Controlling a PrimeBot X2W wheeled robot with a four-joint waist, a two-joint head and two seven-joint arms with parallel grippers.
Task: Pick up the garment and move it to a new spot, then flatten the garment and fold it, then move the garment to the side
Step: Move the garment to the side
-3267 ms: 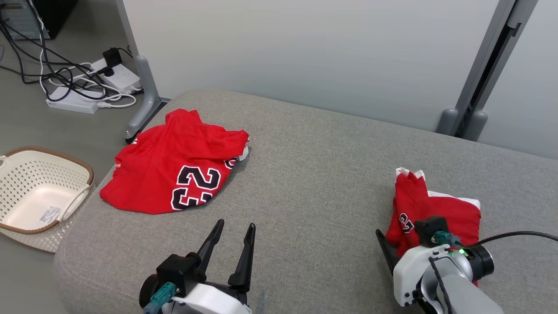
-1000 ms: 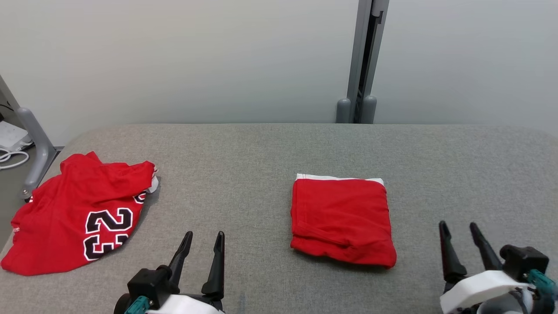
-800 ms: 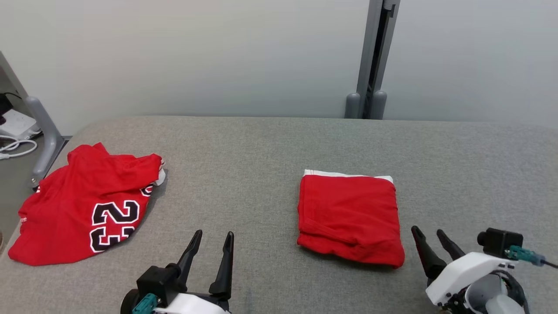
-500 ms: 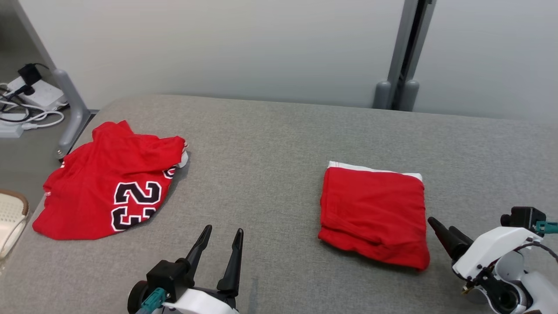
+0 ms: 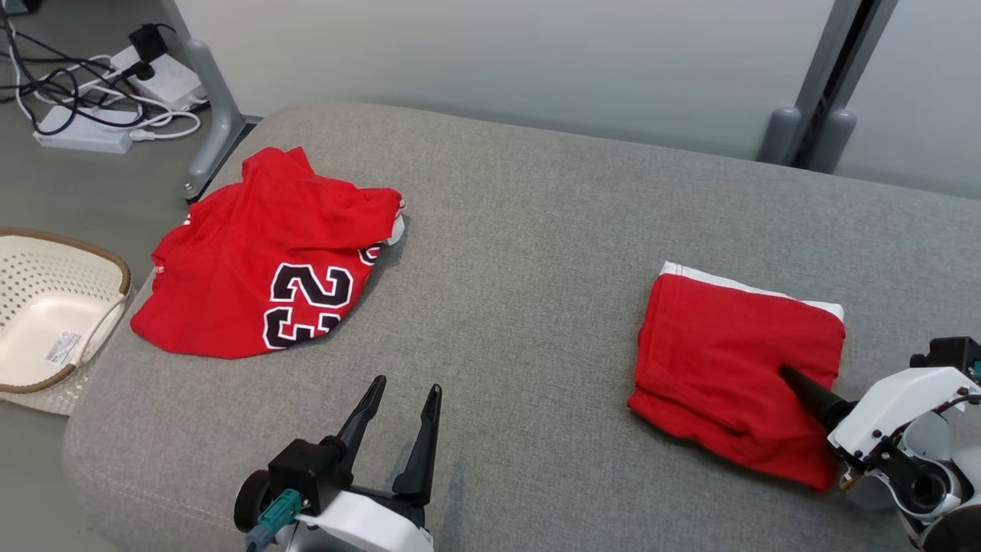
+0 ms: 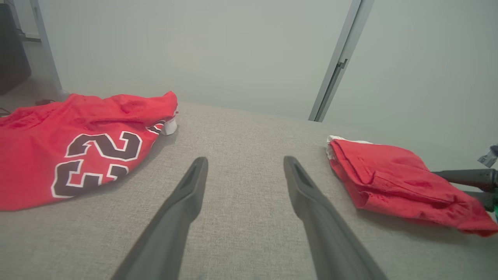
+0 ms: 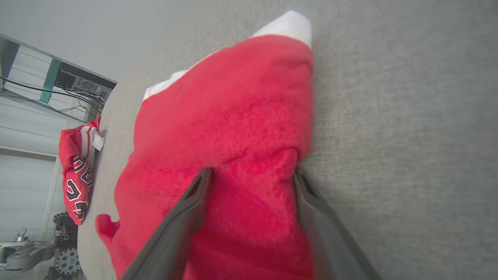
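Observation:
The folded red garment [image 5: 728, 368] with a white strip along its far edge lies on the right of the grey cushion [image 5: 521, 268]. My right gripper [image 5: 797, 387] stands open at its near right corner. One dark finger lies over the cloth; the other is hidden in the head view. In the right wrist view the right gripper [image 7: 251, 175] straddles a bulge of the garment [image 7: 233, 116], its outer finger at the cloth's edge. The left wrist view shows the garment [image 6: 393, 175] with the right gripper [image 6: 459, 184] at its right end. My left gripper [image 5: 408, 385] [image 6: 245, 161] hangs open over bare cushion.
A crumpled red jersey [image 5: 268, 261] numbered 23 lies at the cushion's left end. A cream perforated basket [image 5: 46, 307] sits on the floor beyond that end. Power strips and cables [image 5: 115, 92] lie by a grey partition foot [image 5: 214, 115].
The head camera has swung left and tilted down. My right gripper has moved in from beside the folded garment until its open fingers straddle the near right corner. The left gripper has kept its pose.

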